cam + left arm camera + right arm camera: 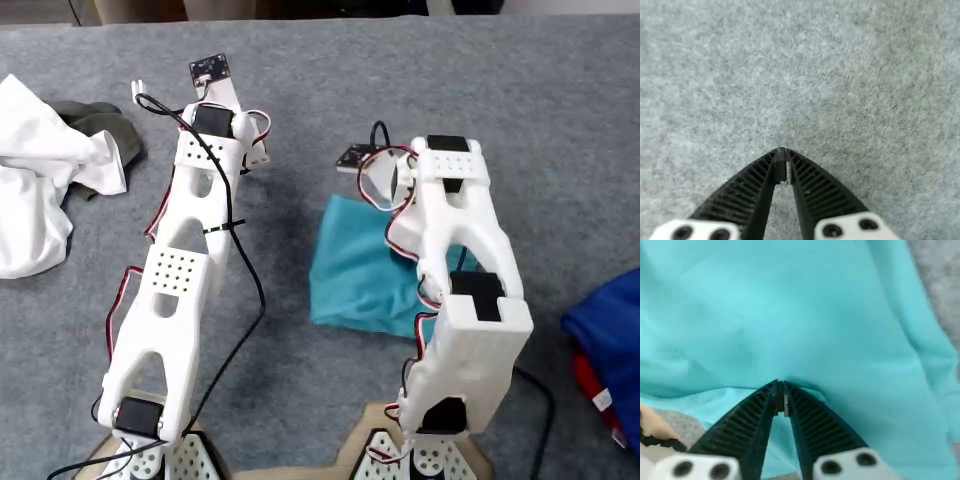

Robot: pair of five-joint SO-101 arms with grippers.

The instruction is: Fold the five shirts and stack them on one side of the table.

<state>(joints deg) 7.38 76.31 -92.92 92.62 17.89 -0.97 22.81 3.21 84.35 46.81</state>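
A teal shirt [350, 270] lies folded in a rough rectangle at the middle of the grey table [300, 80]. The right arm [465, 260] stands over its right part. My right gripper [781, 400] is shut, its tips together right above a fold of the teal shirt [790, 305]; I see no cloth between them. My left gripper [781, 165] is shut and holds nothing, hanging over bare grey table [800, 65]. The left arm [190, 240] stretches toward the far left-centre.
A crumpled white shirt [35, 180] lies at the left edge with a dark olive shirt [110, 125] behind it. A blue shirt [612, 325] and a red one [598, 385] sit at the right edge. Black cables [245, 270] run between the arms.
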